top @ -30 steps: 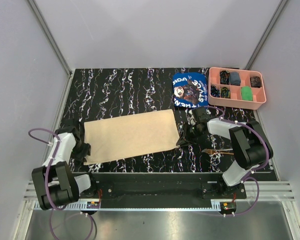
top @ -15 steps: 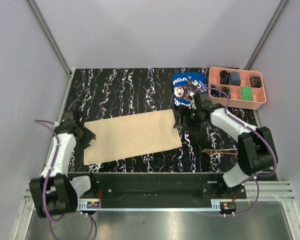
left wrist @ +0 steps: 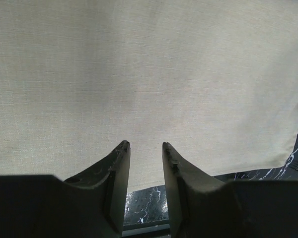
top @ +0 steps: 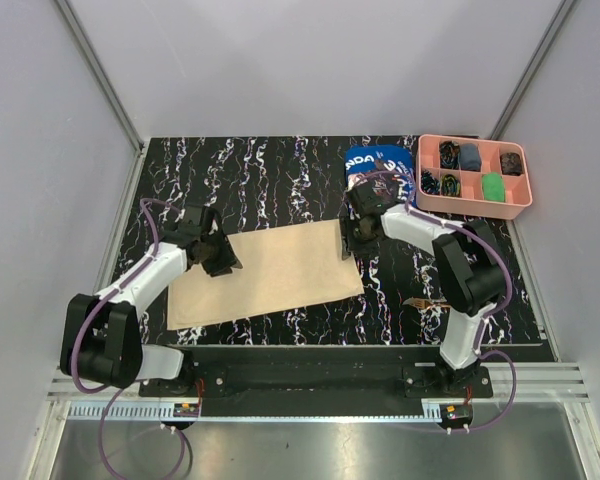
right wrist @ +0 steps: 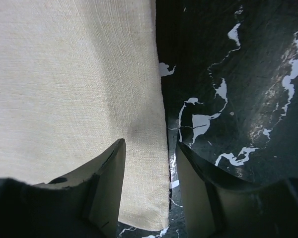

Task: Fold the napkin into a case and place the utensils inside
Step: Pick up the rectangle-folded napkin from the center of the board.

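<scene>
Plain beige cloth napkin [top: 265, 272] is lying flat, long axis left-right, on the black marbled counter [top: 260, 170].
Left gripper [top: 218, 258] is hovering over its left part, right gripper [top: 350, 243] straddling the right edge; both jaws part-open, empty.

Setting: robotics lab test cell. Evidence: plain grey enclosure walls [top: 310, 60] on aluminium frame posts [top: 100, 75]. Black marbled tabletop [top: 240, 170]. Left arm [top: 140, 285] and right arm [top: 420, 228] bolted to a slotted aluminium rail [top: 310, 408] at the near edge. Purple cables [top: 101, 435] loop from the bases.

Tabletop [top: 250, 180] beyond the napkin [top: 270, 270] lies open; blue cloth [top: 390, 170] crowds its right corner.
</scene>
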`<move>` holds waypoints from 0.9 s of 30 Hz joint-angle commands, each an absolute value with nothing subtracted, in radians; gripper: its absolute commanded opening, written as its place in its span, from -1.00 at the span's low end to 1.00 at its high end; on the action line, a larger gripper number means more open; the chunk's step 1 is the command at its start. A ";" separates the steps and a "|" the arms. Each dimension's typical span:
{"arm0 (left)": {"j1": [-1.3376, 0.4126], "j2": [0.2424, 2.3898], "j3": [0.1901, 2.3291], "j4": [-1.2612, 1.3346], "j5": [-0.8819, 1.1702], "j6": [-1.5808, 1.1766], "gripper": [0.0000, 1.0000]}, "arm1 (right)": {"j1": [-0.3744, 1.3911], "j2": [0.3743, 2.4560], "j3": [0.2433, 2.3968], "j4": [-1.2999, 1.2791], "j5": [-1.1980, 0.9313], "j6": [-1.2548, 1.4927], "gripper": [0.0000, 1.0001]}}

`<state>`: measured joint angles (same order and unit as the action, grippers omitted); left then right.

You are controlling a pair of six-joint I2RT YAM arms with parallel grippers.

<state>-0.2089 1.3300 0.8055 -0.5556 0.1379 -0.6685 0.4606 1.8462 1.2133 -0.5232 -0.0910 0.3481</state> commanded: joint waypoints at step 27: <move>-0.222 1.259 0.790 -0.495 0.148 -0.649 -0.29 | 0.542 1.875 1.141 -0.537 0.244 0.365 -1.00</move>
<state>-0.2222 1.2873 0.7586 -0.4839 0.2050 -0.6472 0.5812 1.8961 1.2179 -0.4675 0.1486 0.3817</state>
